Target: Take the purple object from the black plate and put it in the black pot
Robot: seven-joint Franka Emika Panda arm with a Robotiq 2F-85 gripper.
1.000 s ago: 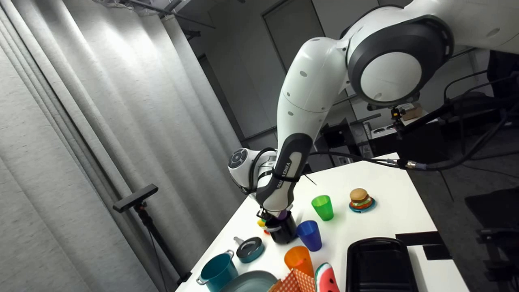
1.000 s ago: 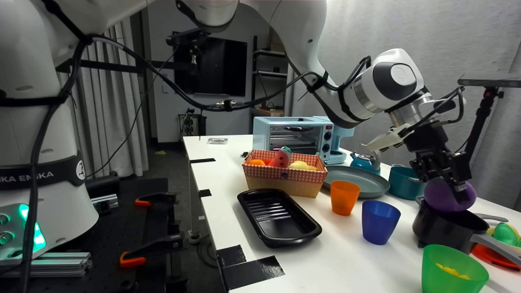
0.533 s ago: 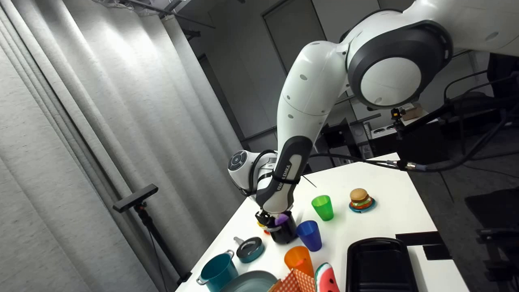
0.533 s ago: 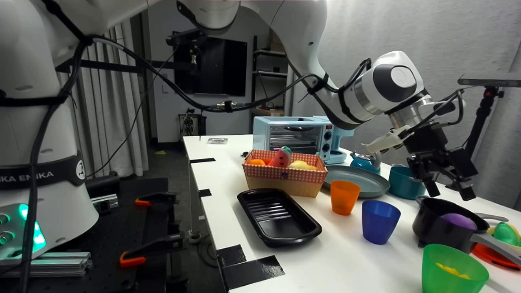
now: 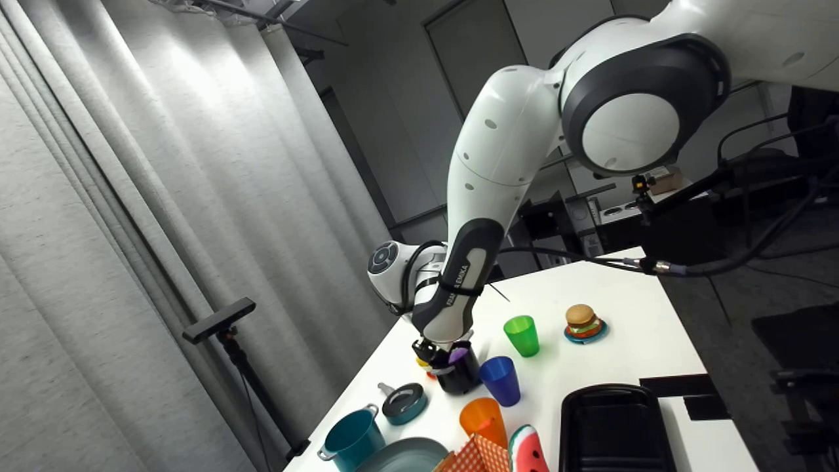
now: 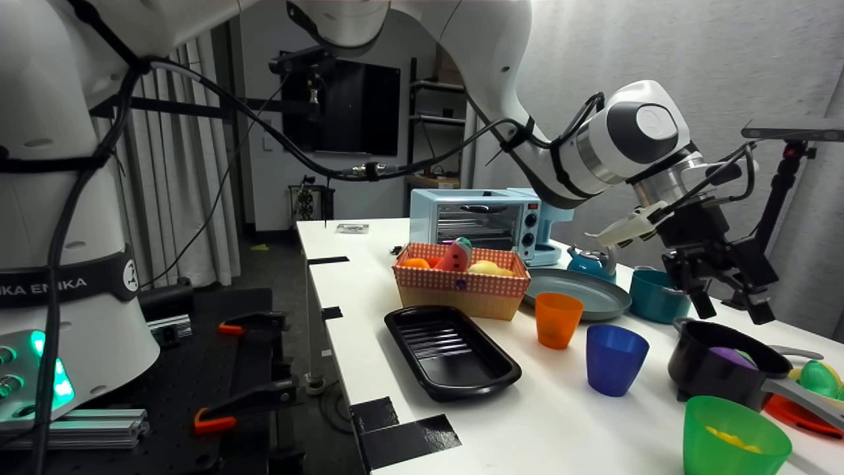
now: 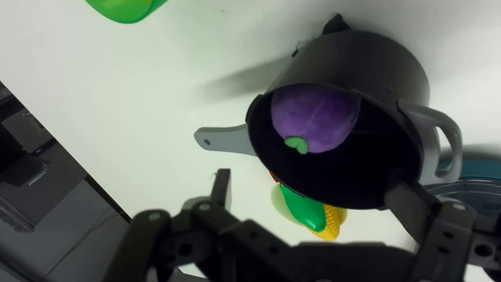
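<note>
1. Inside the black pot (image 7: 372,58), the purple toy (image 7: 315,115) is seen lying close to one side, with its green leaf (image 7: 297,144) exposed to the wrist view.
2. Above the pot, the jaws are spread wide, and the toy is shown lower down, apart from them. In the wrist view, part of the pot is covered by one side of the jaws; whether it is touched cannot be told.
3. On the white counter (image 6: 541,425), the black tray (image 6: 461,359) is placed well apart from the pot, and its ribbed bottom is exposed.
4. Between tray and pot, a blue cup (image 6: 615,361) is set near the pot, and an orange cup (image 6: 557,321) is set near the blue one.
5. Near the pot's gray handle (image 6: 804,400), a green cup (image 5: 522,337) is placed, with something yellow (image 6: 733,438) in it that cannot be made out.
6. Just beside the pot, a yellow and green toy (image 7: 307,209) is laid; near it, a red item (image 6: 799,415) is partly hidden by the handle.
7. Farther along the counter, a toy watermelon (image 6: 455,256) is held in a checkered basket (image 6: 458,300), beside which a gray plate (image 6: 590,297) is set; behind the basket, a toaster oven (image 6: 481,224) is seen.
8. In an exterior view, a toy burger (image 5: 581,316) is carried by a small blue dish (image 5: 585,339).
</note>
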